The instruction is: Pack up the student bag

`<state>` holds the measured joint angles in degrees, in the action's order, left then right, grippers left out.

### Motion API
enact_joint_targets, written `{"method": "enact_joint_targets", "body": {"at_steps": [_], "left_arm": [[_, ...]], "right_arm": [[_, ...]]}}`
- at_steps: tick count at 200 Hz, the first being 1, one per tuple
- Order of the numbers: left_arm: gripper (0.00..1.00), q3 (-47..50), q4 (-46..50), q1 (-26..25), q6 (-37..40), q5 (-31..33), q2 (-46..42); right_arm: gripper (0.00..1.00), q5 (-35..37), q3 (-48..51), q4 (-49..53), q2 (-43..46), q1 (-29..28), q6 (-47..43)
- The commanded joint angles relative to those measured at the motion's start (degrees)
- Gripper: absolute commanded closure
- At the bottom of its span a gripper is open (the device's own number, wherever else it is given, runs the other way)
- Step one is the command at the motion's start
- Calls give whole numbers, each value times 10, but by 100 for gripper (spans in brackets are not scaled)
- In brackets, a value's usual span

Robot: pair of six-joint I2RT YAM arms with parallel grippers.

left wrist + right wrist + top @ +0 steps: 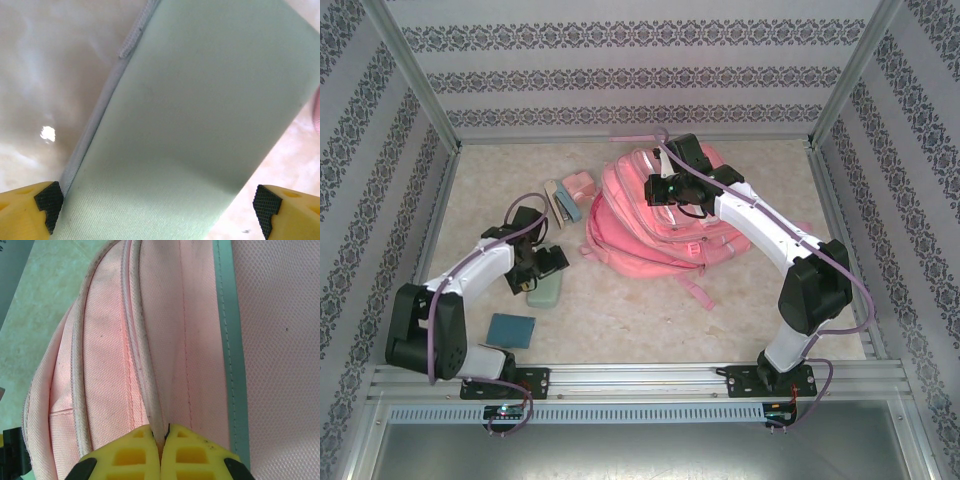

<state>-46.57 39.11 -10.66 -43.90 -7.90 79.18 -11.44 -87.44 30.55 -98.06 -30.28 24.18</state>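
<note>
- Top camera: high behind the arm bases, looking down over the beige marbled table point(720, 320).
- Left wrist camera: pointing down, very near a pale green fabric pouch point(190, 125).
- Right wrist camera: close against the large pink fabric backpack point(165, 340); the top view shares both.

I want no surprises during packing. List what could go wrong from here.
1. The left tool stands open astride the pale green pouch, which nearly spans its opening; a slightly off-centre close could land on an edge and let the pouch slip.
2. The right tool is shut on a thin seam fold of the student bag; pulling might slip it off, or drag the whole bag instead of opening it.
</note>
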Motion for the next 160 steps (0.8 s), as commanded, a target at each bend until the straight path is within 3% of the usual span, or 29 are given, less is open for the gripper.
{"method": "enact_joint_targets", "body": {"at_steps": [1,20,52,96,160], "left_arm": [[0,10,-38,-32,-97,-26,-32],[0,-5,-6,-47,-94,9,-49],[0,-37,79,-63,-14,78,-45],[0,-65,122,-131,37,151,3],[1,-61,107,-155,51,172,92]], "right_arm": [[100,-19,6,-19,31,-8,14],[100,-19,7,-19,32,-9,14],[100,-20,15,-24,35,-10,17],[100,-21,23,-29,38,-12,20],[100,-19,27,-26,46,-13,20]]}}
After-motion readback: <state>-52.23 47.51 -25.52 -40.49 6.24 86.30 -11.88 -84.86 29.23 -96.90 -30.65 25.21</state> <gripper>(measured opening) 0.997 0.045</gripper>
